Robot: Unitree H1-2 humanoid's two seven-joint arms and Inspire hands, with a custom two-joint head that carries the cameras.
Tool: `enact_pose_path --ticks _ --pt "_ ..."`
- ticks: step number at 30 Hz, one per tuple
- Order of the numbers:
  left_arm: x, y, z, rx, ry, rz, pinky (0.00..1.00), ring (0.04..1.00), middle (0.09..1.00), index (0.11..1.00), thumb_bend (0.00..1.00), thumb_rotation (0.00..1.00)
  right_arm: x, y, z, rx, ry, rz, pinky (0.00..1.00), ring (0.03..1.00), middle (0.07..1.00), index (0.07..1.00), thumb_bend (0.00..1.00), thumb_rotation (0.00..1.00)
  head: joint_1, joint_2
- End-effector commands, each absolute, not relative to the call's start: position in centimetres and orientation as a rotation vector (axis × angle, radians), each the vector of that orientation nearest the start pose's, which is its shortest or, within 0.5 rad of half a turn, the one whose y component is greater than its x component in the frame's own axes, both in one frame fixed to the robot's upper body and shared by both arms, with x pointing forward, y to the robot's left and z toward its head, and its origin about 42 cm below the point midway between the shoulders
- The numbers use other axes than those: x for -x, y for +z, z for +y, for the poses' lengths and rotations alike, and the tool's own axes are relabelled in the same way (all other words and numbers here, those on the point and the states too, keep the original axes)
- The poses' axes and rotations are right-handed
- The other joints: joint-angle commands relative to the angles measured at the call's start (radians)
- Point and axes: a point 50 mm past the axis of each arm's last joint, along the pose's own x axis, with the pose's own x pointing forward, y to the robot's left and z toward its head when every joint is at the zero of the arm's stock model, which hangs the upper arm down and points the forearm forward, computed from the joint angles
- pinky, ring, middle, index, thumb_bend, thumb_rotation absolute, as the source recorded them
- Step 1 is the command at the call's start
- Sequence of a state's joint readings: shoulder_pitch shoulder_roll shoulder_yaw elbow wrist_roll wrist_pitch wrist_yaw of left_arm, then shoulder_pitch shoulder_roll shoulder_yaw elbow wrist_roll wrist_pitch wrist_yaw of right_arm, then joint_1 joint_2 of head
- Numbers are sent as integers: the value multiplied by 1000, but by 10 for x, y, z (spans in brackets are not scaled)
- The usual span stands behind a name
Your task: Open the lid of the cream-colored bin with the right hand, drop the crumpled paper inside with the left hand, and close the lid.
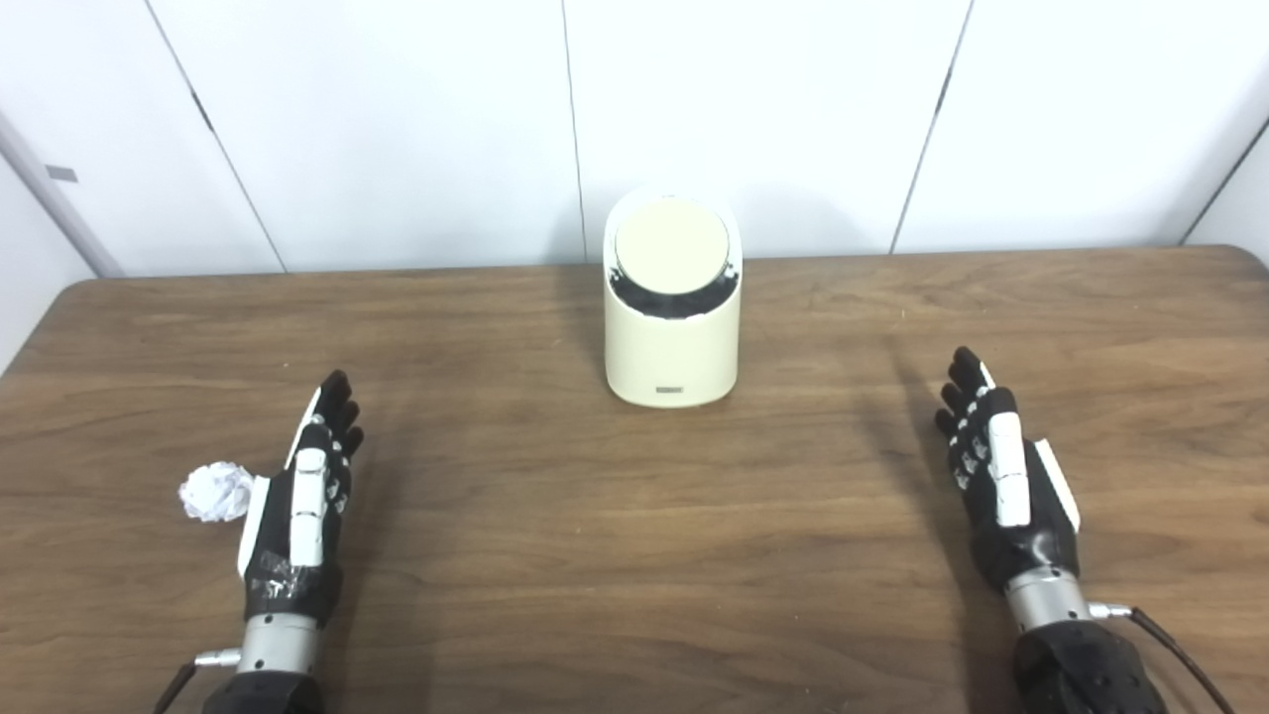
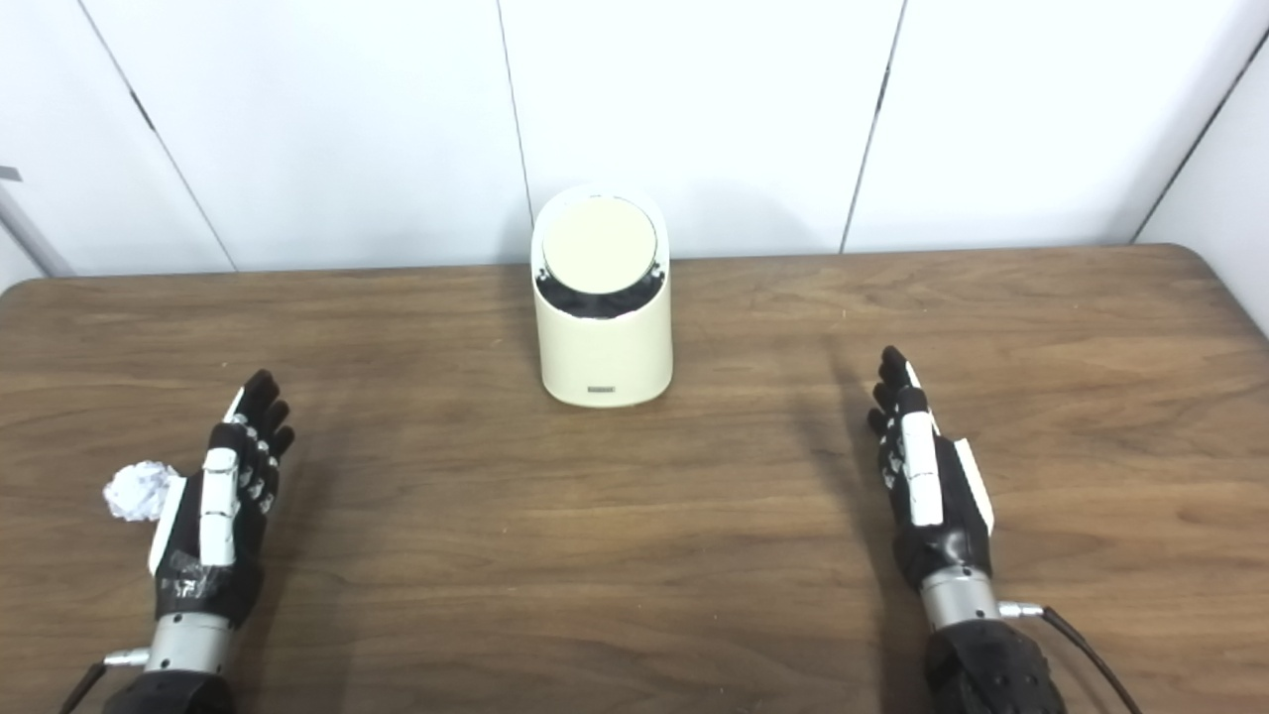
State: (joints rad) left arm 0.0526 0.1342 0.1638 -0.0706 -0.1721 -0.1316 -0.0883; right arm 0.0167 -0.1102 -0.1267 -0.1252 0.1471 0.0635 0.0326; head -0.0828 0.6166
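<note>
Paper ball [image 1: 216,492]: white, crumpled, lying on the table [image 1: 555,555] at the far left, just beside the outer edge of the left hand; nothing holds it.
Left hand [image 1: 302,501]: released, fingers straight and slightly apart, holding nothing, low over the table.
Bin [image 1: 672,342]: cream-colored, upright at the back centre, well apart from both hands; a dark gap shows under the front of the lid.
Lid [image 1: 671,245]: round disc, tilted toward the camera, seated in the bin's rim; judged closed.
Right hand [image 1: 1001,476]: released, fingers extended, empty, low over the table at the right.
Step in hand: opening the lid, not yet begun.
Advice: bring the right hand in from the side and press or lift the lid's edge gently, so the light bin does not slide or tip.
</note>
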Motion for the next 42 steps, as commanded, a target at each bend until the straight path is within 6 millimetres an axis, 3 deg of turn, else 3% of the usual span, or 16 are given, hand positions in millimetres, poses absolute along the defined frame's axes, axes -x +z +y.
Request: enact_pose_path --ticks 1,11,14,20,24,35,42 --pt "-266 125 295 16 72 -208 1000 1000 1000 989 480 971 -274 130 -281 -20 -85 -75 1000 1000 1000 960 551 1000 0 0" --pt "-265 124 294 15 74 -206 1000 1000 1000 990 481 974 -275 133 -281 -14 -81 -74 1000 1000 1000 967 539 1000 -1 -1" --pt "-266 123 294 16 71 -208 1000 1000 1000 995 471 972 -276 134 -282 6 -83 -72 1000 1000 995 961 540 961 -2 3" --pt "-266 122 294 13 72 -207 1000 1000 1000 995 467 975 -284 146 -280 86 -65 -89 977 981 991 972 596 674 0 -4" --pt "-266 121 294 12 74 -205 1000 1000 1000 989 457 974 -292 155 -277 89 -48 -122 951 979 988 975 621 602 -2 -13" --pt "-263 118 292 7 69 -201 1000 1000 1000 1000 427 994 -328 197 -261 255 -38 -236 936 948 935 915 767 601 -7 -39" --pt "-262 115 291 3 68 -197 1000 1000 1000 1000 410 1000 -348 224 -252 344 -20 -259 927 936 937 927 828 621 -14 -54"
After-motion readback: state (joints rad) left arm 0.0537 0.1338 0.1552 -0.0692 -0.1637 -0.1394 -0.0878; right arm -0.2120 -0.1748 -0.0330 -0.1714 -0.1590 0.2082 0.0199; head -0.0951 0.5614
